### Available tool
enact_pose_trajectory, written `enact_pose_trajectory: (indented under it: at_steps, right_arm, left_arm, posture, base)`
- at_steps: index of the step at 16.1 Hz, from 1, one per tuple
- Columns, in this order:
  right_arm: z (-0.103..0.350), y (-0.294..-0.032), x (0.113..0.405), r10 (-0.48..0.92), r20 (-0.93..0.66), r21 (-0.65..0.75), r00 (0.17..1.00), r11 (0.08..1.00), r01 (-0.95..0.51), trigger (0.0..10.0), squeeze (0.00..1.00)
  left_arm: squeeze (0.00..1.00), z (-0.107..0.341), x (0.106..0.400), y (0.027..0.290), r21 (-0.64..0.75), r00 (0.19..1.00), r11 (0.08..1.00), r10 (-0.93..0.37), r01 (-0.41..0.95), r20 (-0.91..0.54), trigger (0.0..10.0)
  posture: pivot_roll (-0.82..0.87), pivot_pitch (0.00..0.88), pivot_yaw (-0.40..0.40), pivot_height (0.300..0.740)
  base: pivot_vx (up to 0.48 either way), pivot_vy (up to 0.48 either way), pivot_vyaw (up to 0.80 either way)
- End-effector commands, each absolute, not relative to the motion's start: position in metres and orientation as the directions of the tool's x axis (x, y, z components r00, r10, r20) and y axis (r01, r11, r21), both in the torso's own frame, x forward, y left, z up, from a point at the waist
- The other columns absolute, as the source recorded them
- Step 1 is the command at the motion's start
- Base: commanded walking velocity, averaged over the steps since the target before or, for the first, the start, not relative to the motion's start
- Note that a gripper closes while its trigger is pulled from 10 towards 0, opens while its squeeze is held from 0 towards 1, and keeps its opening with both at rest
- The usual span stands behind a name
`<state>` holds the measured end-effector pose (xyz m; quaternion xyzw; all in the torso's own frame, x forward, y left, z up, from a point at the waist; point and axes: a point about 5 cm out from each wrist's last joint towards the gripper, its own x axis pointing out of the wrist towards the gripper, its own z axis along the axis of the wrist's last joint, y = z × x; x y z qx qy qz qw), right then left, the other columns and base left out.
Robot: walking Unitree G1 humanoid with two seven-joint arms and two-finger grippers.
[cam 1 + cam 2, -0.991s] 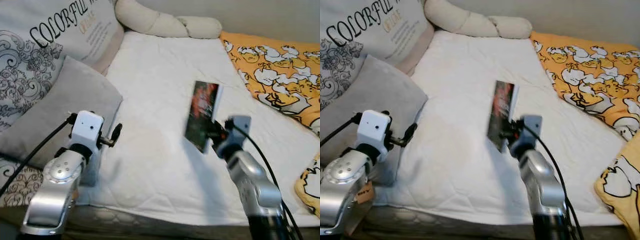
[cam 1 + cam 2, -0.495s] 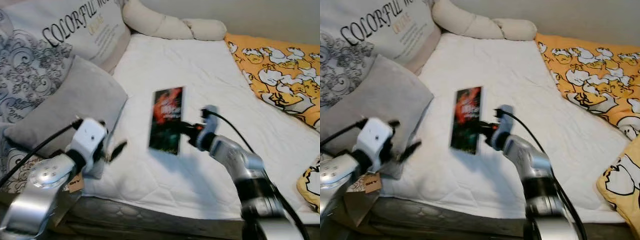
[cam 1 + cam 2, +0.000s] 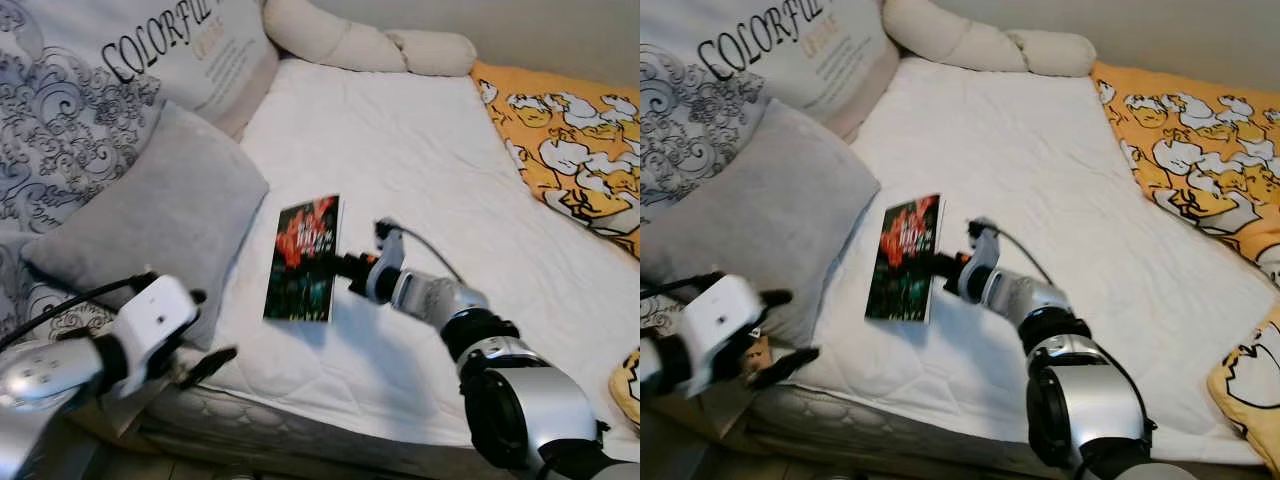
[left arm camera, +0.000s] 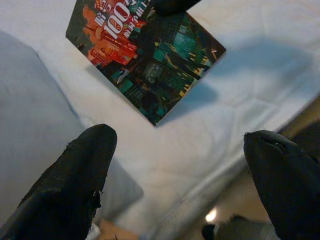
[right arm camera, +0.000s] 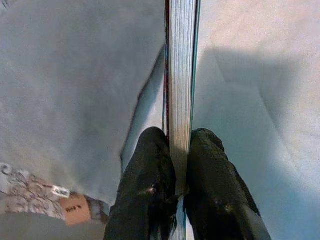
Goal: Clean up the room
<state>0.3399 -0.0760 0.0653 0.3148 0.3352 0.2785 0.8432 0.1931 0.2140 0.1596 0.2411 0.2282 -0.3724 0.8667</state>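
A book point(image 3: 305, 255) with a dark cover and white lettering on a red picture hangs above the white bed sheet point(image 3: 400, 150), close to the grey pillow point(image 3: 160, 230). My right gripper point(image 3: 345, 266) is shut on the book's right edge, and its two black fingers point(image 5: 155, 185) pinch the page block point(image 5: 181, 75). The left gripper point(image 3: 205, 340) hovers open at the bed's front left edge, below the grey pillow. Its fingers point(image 4: 75, 180) stand wide apart with the book point(image 4: 145, 55) ahead of them, untouched.
A large printed cushion point(image 3: 110, 90) leans at the back left behind the grey pillow. A beige bolster point(image 3: 370, 45) lies along the head of the bed. An orange patterned blanket point(image 3: 570, 140) covers the right side. The bed's front edge point(image 3: 300, 430) runs below my arms.
The right gripper has carried the book leftward toward the grey pillow, turning its cover more face-up. The left arm has dropped lower toward the bed's edge. The camera has shifted.
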Motion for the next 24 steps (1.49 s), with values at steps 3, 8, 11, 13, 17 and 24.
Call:
enact_pose_trajectory:
  at_steps: [3, 8, 11, 13, 17, 24]
  right_arm:
    - [0.060, -0.073, 0.342, 0.617, -0.455, 0.603, 0.642, 0.744, -0.288, 10.0, 0.00]
    - [0.045, -0.082, 0.337, 0.483, -0.555, 0.449, 0.677, 0.859, -0.245, 10.0, 1.00]
    - [0.041, -0.085, 0.336, 0.437, -0.574, 0.404, 0.692, 0.887, -0.224, 10.0, 1.00]
    - [0.039, -0.091, 0.336, 0.391, -0.591, 0.331, 0.705, 0.915, -0.230, 10.0, 1.00]
    - [0.035, -0.103, 0.335, 0.360, -0.592, 0.339, 0.721, 0.923, -0.183, 10.0, 1.00]
    - [0.040, -0.126, 0.335, 0.408, -0.422, 0.402, 0.810, 0.885, -0.237, 10.0, 1.00]
  left_arm:
    - [0.00, 0.170, 0.185, 0.213, 0.252, 0.602, 0.586, -0.539, 0.771, -0.590, 10.0]
    - [0.00, 0.172, 0.181, 0.209, 0.239, 0.591, 0.584, -0.540, 0.776, -0.599, 10.0]
    - [0.00, 0.170, 0.179, 0.204, 0.230, 0.587, 0.584, -0.547, 0.778, -0.597, 10.0]
    - [0.00, 0.168, 0.179, 0.203, 0.226, 0.585, 0.585, -0.548, 0.779, -0.597, 10.0]
    - [0.00, 0.163, 0.182, 0.197, 0.218, 0.586, 0.589, -0.555, 0.778, -0.591, 10.0]
    - [0.00, 0.144, 0.221, 0.186, 0.205, 0.843, 0.852, -0.387, 0.482, -0.372, 10.0]
  posture:
    - [0.23, 0.026, -0.059, 0.740]
    - [0.24, 0.059, -0.068, 0.740]
    - [0.25, 0.056, -0.075, 0.740]
    - [0.24, 0.046, -0.076, 0.740]
    - [0.21, 0.000, -0.070, 0.740]
    - [0.09, 0.000, -0.047, 0.740]
  base:
    - [0.000, 0.000, 0.00]
    - [0.000, 0.000, 0.00]
    - [0.000, 0.000, 0.00]
    - [0.000, 0.000, 0.00]
    - [0.000, 0.000, 0.00]
    - [0.000, 0.000, 0.00]
